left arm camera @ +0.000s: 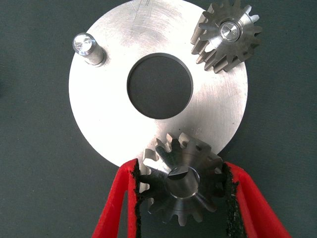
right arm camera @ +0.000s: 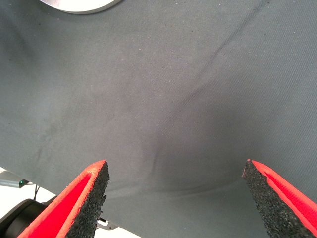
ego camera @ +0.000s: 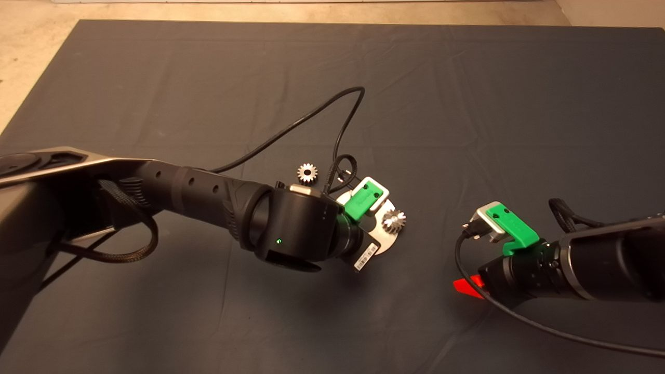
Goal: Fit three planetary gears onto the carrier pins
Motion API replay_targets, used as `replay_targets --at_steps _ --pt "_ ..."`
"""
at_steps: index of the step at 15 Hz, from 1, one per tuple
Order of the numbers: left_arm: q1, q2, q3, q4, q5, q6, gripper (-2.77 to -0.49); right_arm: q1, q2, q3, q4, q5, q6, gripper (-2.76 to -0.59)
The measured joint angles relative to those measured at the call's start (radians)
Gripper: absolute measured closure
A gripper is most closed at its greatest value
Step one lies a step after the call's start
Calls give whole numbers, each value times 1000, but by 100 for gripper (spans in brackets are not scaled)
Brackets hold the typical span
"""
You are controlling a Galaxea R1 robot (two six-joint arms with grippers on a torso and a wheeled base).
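Left gripper (left arm camera: 181,191) jaws pinch a gear (left arm camera: 181,186) over the disc (left arm camera: 109,114) rim at mid-bench, its bore above a pin. Keep the gear level, press straight down, then release. One gear (left arm camera: 227,35) is seated; one other pin (left arm camera: 86,47) bare; third gear (ego camera: 307,172) lies beside the disc. Right gripper (right arm camera: 176,198) waits near the right edge, jaws spread.

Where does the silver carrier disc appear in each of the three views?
Head view: disc at mat centre, mostly hidden under the left gripper.
Left wrist view: disc fills the middle.
Right wrist view: only its rim shows.
Shared landmark: the seated gear, absent from the right wrist view.
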Motion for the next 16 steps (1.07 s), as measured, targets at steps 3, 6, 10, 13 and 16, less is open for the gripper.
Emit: replay_targets --at_steps 3,6,10,13,16 --pt "17 0 0 15 1 0 -77 0 0 0 1 0 0 -202" --pt "28 0 0 21 0 0 -77 0 0 0 3 0 0 -202" --pt "34 0 -1 30 -8 0 -77 0 0 0 3 0 0 -202" --pt "33 1 -5 37 -10 1 -77 0 0 0 3 0 0 -202" --pt "33 1 -7 37 -12 3 -77 0 0 0 3 0 0 -202"
